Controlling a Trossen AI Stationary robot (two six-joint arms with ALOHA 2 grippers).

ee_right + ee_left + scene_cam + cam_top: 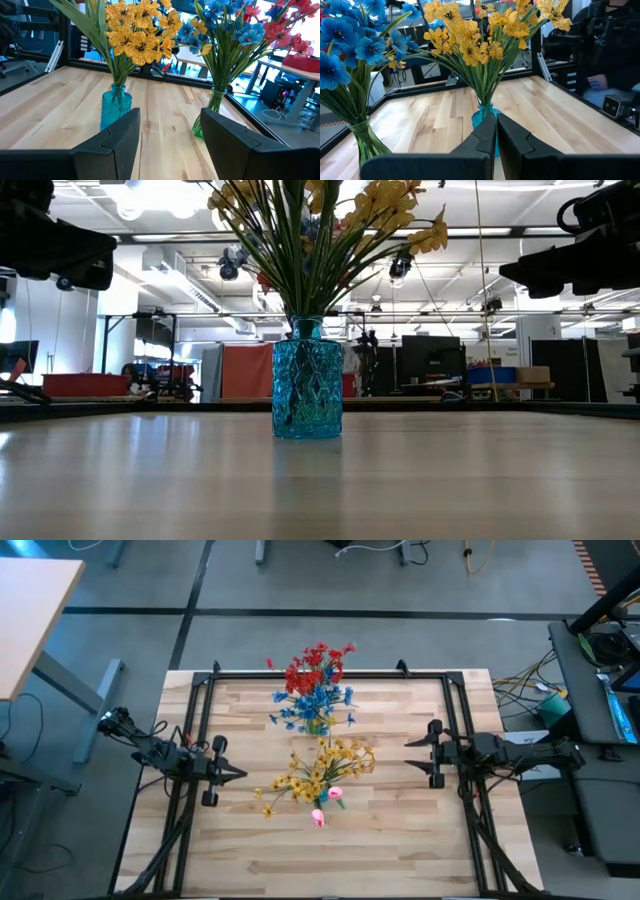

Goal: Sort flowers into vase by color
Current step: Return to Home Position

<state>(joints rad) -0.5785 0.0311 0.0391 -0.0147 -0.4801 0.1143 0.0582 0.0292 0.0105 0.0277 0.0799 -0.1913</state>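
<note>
Two bunches stand in vases along the table's middle. The yellow flowers are in a blue glass vase, and the blue and red flowers together in a clear vase, the red farthest back. Two pink tulip buds show at the yellow bunch's near side; what they rest on I cannot tell. My left gripper is shut and empty, left of the yellow bunch, pointing at the blue vase. My right gripper is open and empty, right of the bunches, its fingers facing both vases.
A black frame runs along the table's far edge and down both sides behind the arms. Bare wood lies between each gripper and the vases and along the near edge. A person sits beyond the table's near edge.
</note>
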